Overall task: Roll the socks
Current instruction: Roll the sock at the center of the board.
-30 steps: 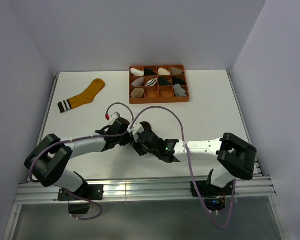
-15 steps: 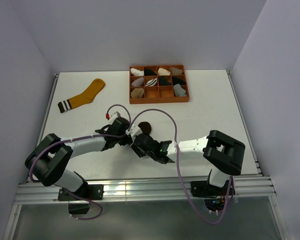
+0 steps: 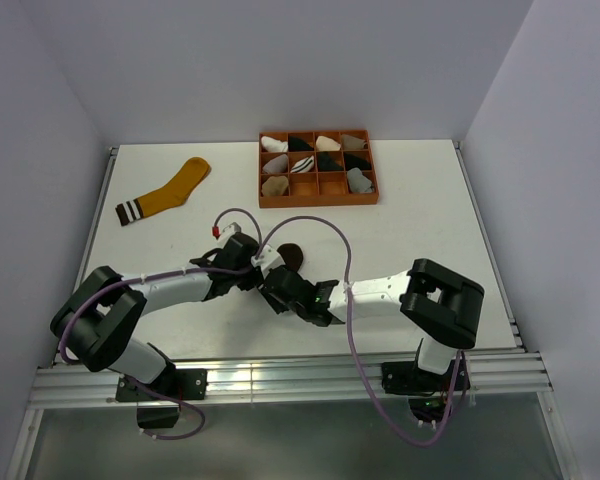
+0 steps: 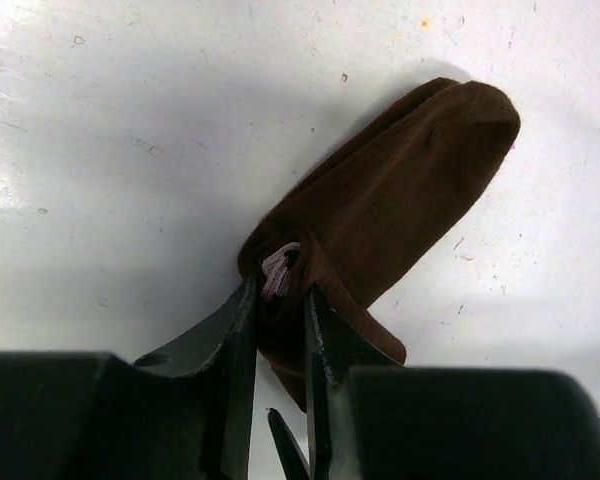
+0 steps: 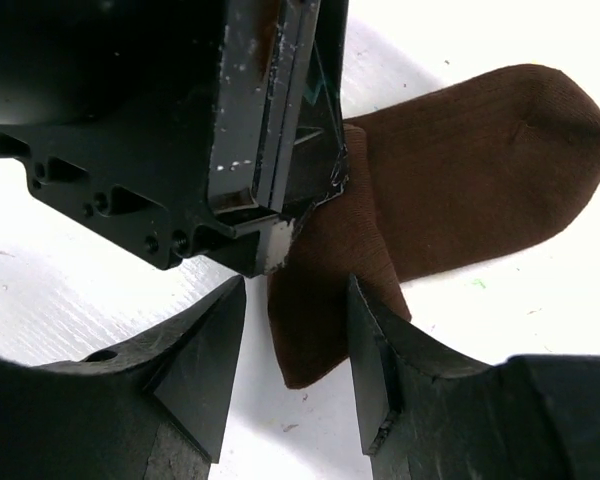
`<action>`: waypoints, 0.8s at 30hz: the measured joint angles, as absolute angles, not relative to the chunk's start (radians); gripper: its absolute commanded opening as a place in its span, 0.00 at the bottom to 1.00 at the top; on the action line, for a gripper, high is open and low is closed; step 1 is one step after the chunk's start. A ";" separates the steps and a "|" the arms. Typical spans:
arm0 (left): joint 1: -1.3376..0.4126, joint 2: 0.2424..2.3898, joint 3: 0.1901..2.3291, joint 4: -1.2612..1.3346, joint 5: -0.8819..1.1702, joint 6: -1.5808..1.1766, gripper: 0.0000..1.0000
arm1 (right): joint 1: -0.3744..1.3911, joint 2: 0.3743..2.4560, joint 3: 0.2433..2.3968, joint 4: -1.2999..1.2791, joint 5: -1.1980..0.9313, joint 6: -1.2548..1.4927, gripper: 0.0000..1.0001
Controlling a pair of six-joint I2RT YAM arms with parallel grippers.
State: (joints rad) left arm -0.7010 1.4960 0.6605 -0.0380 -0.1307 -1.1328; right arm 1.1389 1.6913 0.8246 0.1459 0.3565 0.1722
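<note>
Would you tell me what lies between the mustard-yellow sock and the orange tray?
Only bare white tabletop separates the mustard-yellow fabric sock from the orange compartmented tray; top view.

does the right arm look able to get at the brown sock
Probably yes: the right gripper stands open astride a fold of the brown sock, just short of the left gripper clamped on it.

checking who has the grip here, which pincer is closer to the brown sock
Left. The left pincer is clamped on the cuff end of the brown sock, so it is touching it. The right pincer is open, its fingers straddling the sock's other edge without closing on it.
</note>
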 measured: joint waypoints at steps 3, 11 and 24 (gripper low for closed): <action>-0.701 1.496 0.661 -0.036 -0.130 -1.125 0.17 | 1.141 1.691 0.825 0.145 0.373 0.174 0.53; -0.701 1.502 0.668 -0.035 -0.128 -1.115 0.16 | 1.141 1.689 0.825 0.136 0.404 0.174 0.53; -0.702 1.503 0.668 -0.031 -0.121 -1.102 0.16 | 1.135 1.707 0.835 0.110 0.442 0.178 0.56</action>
State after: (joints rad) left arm -0.7017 1.5028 0.6682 -0.0315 -0.1215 -1.1019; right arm 1.1355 1.7073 0.8349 0.1104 0.4423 0.1776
